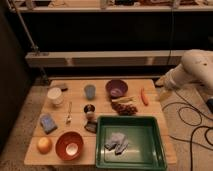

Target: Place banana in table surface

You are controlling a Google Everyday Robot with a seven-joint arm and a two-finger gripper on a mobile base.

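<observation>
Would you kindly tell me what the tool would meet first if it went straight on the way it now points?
The tool hangs just off the table's right edge, pointing down-left. It would likely meet the table surface near the orange stick first, before the banana; depth is unclear.

Robot lab: metal shelving point(100, 59), floor cables point(192, 116), claw point(164, 85) right of the table point(103, 100).
</observation>
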